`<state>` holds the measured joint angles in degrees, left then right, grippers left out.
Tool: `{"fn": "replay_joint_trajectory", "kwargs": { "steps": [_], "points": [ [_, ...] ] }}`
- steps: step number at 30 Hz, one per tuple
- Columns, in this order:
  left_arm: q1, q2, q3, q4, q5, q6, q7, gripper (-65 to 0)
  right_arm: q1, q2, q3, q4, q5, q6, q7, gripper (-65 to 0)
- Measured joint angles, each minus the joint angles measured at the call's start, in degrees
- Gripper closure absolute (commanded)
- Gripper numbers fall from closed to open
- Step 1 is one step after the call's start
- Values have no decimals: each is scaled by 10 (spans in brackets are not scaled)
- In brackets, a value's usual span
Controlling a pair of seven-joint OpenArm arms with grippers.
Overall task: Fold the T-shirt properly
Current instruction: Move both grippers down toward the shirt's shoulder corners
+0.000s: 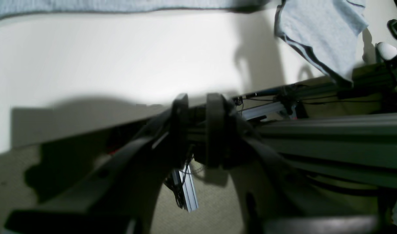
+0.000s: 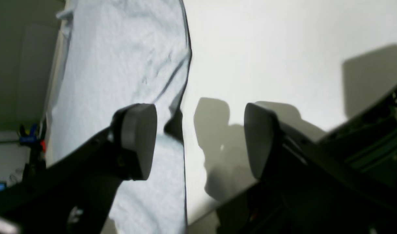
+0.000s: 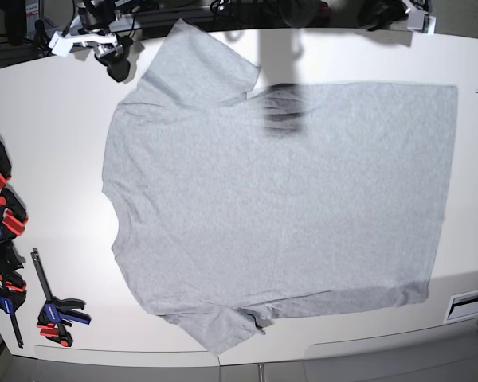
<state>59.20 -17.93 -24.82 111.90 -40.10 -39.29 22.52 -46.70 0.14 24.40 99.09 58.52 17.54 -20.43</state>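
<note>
My right claw (image 2: pixel 200 139) stands wide apart, empty; the T-shirt (image 3: pixel 279 207) lies flat on the desk (image 3: pixel 48 127), its edge just beside my near pad. My left claw (image 1: pixel 198 130) is nearly together, holding nothing, the shirt well beyond it. Soft, light, limp cloth: I'd pinch sleeve or hem. No lettering shows.
</note>
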Motion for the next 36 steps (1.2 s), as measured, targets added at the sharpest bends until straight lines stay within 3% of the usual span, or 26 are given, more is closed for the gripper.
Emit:
{"fn": "replay_joint_trajectory", "kwargs": {
  "steps": [6, 12, 19, 21, 25, 26, 30, 36],
  "points": [
    [-2, 0, 0, 0, 0, 0, 0, -91, 0, 0, -63, 0, -1, 3, 2, -396],
    [-2, 0, 0, 0, 0, 0, 1, -91, 10, 0, -130, 1, -61, 4, 11, -396],
    [-2, 0, 0, 0, 0, 0, 3, -91, 10, 0, -174, 1, -61, 4, 7, -386],
    [-2, 0, 0, 0, 0, 0, 3, -91, 10, 0, -181, 1, -69, 3, 2, -324],
    [-10, 0, 0, 0, 0, 0, 2, -91, 8, -2, -184, 0, -91, -7, -12, -24],
    [-14, 0, 0, 0, 0, 0, 2, -91, 8, -2, -184, 0, -91, -7, -15, 0],
    [-35, 0, 0, 0, 6, 0, 2, -91, 9, -1, -183, 0, -113, -7, -21, 0],
    [-73, -19, -19, 0, 89, -10, 50, -91, 8, -2, -184, 0, -122, -7, -21, 0]
  ]
}}
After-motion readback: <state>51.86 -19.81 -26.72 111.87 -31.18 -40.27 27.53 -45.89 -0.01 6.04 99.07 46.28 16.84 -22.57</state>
